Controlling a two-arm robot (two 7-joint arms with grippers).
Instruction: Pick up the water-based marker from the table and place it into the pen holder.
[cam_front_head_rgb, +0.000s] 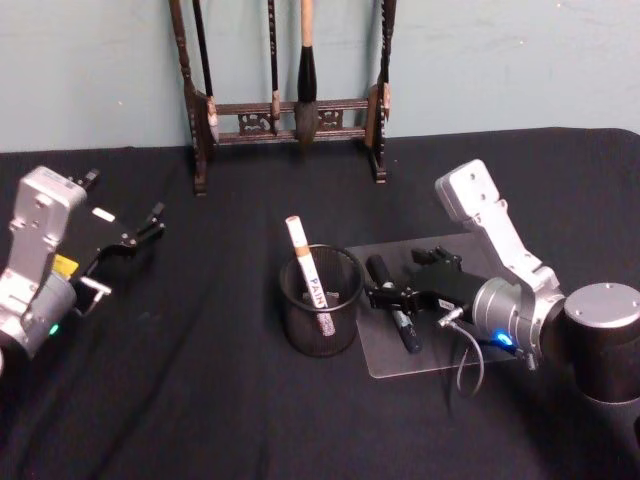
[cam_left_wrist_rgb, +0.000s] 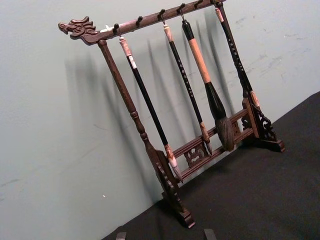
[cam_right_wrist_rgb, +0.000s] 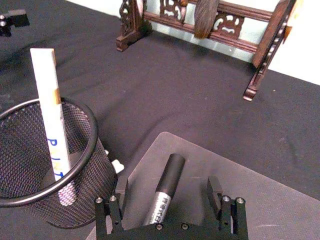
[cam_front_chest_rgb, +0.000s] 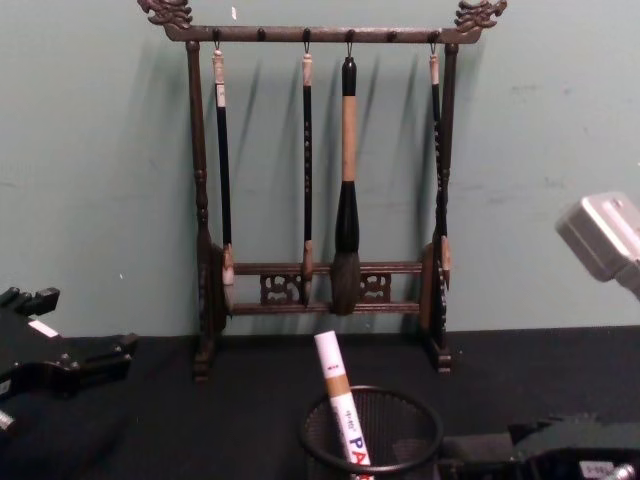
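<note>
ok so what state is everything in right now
white paint marker, standing tilted in the pen holder
pen holder, upright on the table
black marker, lying flat on the grey mat, not gripped
right end effector, open, straddling the black marker
left end effector, open, off to the left
calligraphy brushes, hanging on the brush rack

A plain pale blue-green wall (cam_front_chest_rgb: 100, 150) runs across the upper part of the chest view, evenly and softly lit. Centred against it stands a dark carved wooden brush rack (cam_front_chest_rgb: 390, 268), its top bar ending in dragon heads (cam_front_chest_rgb: 165, 10) near the upper corners. Four brushes hang from its pegs, and the thickest brush (cam_front_chest_rgb: 346, 200) is second from the right. Faint shadows of posts and brushes fall on the wall just to their right.
</note>
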